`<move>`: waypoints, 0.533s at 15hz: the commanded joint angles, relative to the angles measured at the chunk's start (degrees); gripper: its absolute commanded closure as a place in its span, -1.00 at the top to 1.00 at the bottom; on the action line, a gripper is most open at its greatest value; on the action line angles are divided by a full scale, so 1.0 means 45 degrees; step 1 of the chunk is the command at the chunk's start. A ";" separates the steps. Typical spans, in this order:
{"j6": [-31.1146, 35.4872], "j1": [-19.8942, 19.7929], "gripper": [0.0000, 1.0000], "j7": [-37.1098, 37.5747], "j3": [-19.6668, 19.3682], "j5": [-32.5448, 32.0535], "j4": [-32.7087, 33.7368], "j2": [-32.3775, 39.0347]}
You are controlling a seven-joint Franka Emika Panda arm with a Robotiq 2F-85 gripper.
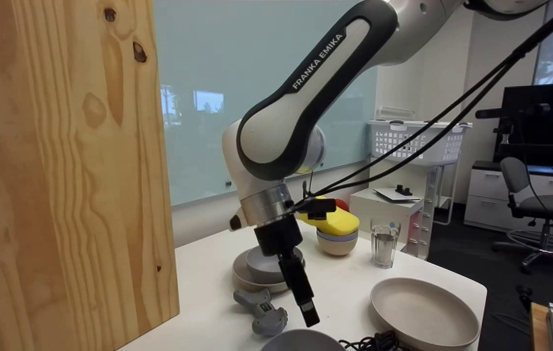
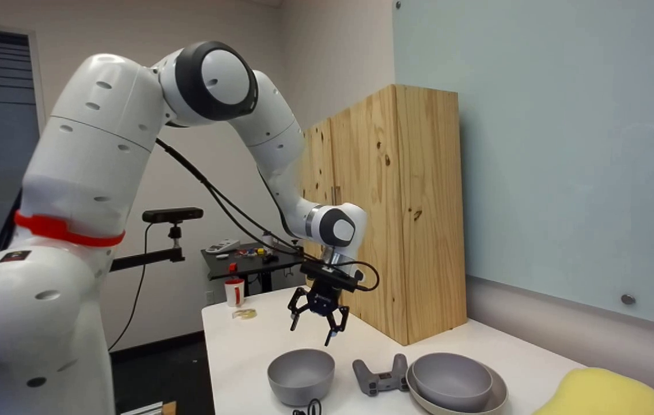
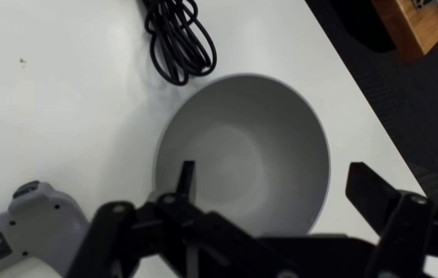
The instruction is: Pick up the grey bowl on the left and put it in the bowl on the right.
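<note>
Your empty gripper [image 3: 273, 166] is spread wide; the grey bowl [image 3: 242, 154] lies below; in the wrist view its three-o'clock rim shows between the fingertips [image 3: 361, 183].

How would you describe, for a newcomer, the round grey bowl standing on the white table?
In an exterior view, a tall wooden cabinet stands on a white table. Before it hangs the open black gripper; the round, matte grey bowl is lower in the picture. Unlike the other grey bowl, nested in a shallow beige bowl, this one stands directly on the table.
</note>
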 commanded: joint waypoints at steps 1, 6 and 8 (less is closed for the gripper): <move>0.0459 -0.0235 1.00 -0.1013 -0.0209 -0.0071 -0.1240 -0.0650; 0.0118 -0.0295 1.00 -0.1765 -0.0638 -0.0554 -0.0585 -0.0116; -0.0222 -0.0306 1.00 -0.1927 -0.0761 -0.0768 -0.0108 0.0194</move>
